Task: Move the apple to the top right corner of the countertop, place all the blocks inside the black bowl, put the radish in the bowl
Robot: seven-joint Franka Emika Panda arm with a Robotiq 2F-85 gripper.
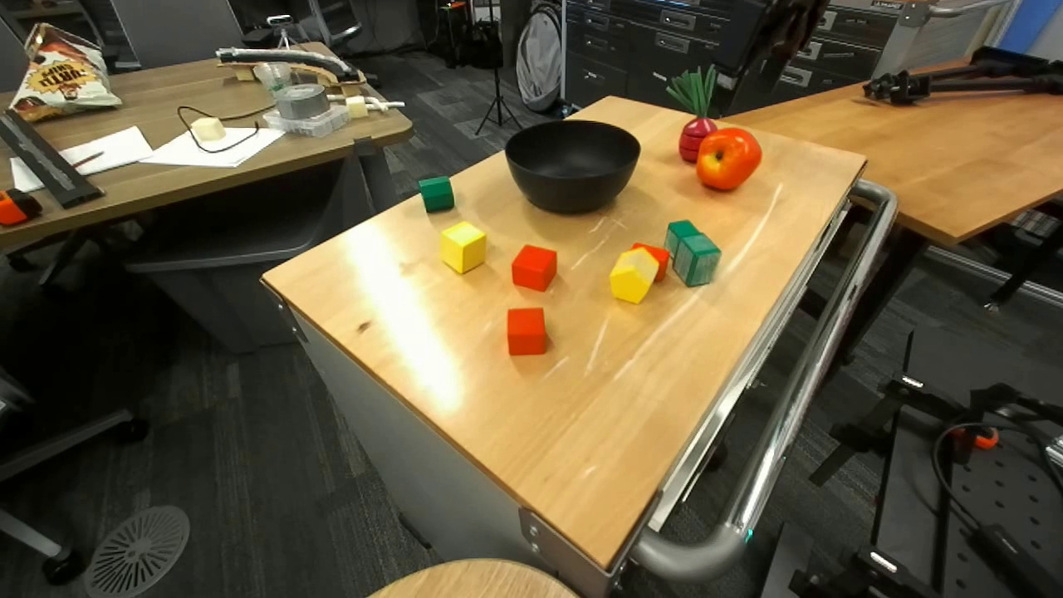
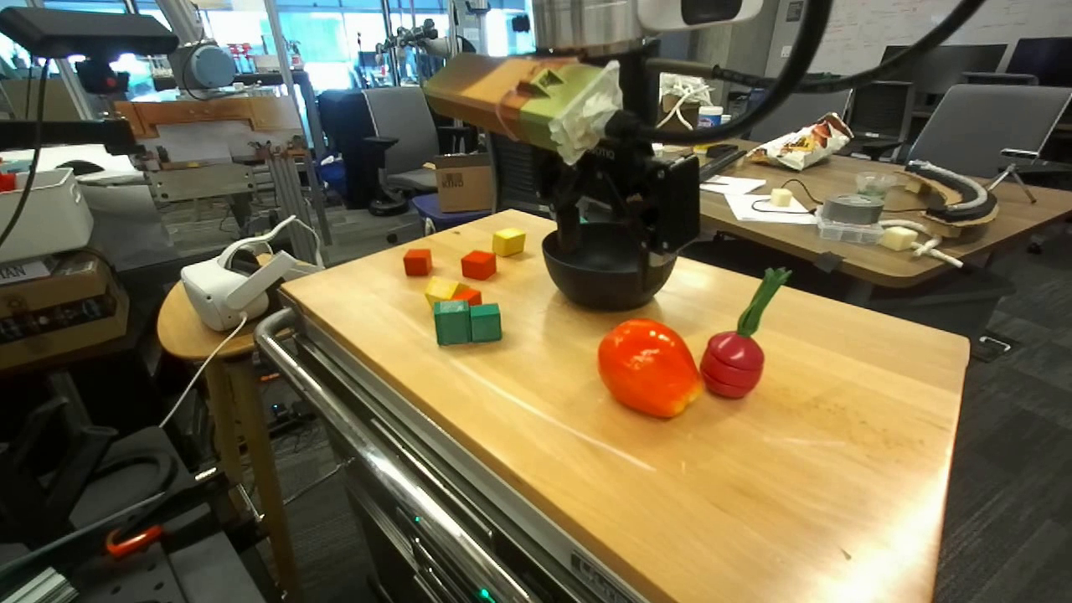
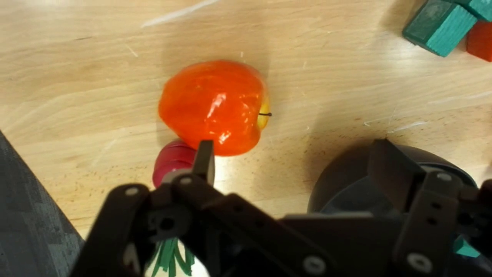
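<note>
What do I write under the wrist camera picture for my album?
Empty open gripper above the countertop: an orange-red apple beside a radish, and a black bowl at lower right.

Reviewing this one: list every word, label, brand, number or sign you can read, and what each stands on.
"TURTLE CHIPS": on the snack bag.
"KIND": on the cardboard box.
"MAN", likely cut short by the picture edge: on a label in the same exterior view.
Too small or blurred to read: writing on the whiteboard, the cart sticker, the drawer cabinet tag, lettering on the gripper.
</note>
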